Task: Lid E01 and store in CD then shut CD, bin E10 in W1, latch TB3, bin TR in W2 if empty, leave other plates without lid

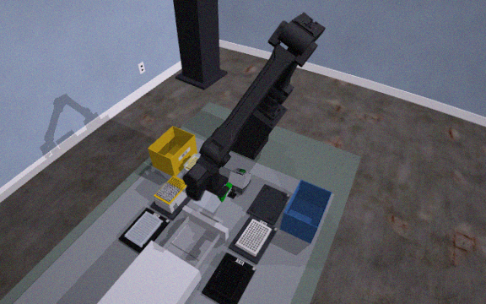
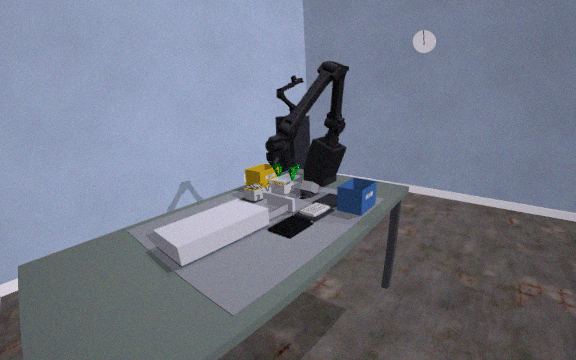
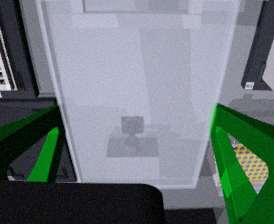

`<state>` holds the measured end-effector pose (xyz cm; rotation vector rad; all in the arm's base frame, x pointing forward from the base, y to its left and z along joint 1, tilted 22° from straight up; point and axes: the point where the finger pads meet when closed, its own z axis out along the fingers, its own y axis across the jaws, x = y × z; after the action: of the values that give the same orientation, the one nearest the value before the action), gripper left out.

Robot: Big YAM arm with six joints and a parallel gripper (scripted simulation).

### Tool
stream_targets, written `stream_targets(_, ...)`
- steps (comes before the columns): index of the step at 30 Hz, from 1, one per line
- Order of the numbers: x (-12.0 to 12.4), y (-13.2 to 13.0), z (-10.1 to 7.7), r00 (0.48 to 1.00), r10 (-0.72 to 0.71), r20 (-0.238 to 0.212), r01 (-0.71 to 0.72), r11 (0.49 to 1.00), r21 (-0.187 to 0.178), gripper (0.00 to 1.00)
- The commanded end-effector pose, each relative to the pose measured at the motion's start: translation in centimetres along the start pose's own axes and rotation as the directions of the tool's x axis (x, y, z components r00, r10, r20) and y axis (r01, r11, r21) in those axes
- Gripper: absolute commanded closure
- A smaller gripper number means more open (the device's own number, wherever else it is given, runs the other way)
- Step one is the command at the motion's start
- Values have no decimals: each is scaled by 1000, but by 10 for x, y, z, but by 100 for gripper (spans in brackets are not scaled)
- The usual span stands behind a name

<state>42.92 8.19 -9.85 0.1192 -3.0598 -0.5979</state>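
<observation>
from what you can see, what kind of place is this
Probably a lab automation bench in a plain room: a table carries a grey mat with nests of well plates, a yellow bin and a blue bin, and one arm whose gripper holds a clear plate lid.

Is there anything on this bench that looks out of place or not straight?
Nothing looks spilled or broken. Only the clear lid is off the bench, held level between the green fingers above the cooler's open drawer.
</observation>
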Motion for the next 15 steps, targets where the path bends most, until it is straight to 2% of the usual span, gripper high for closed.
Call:
stream_targets(1, -24, -8, -12, 999, -14, 36, 14, 1000, -1, 100)
stream_targets(15, -48, -35, -13, 999, -14, 37, 14, 1000, 2, 100)
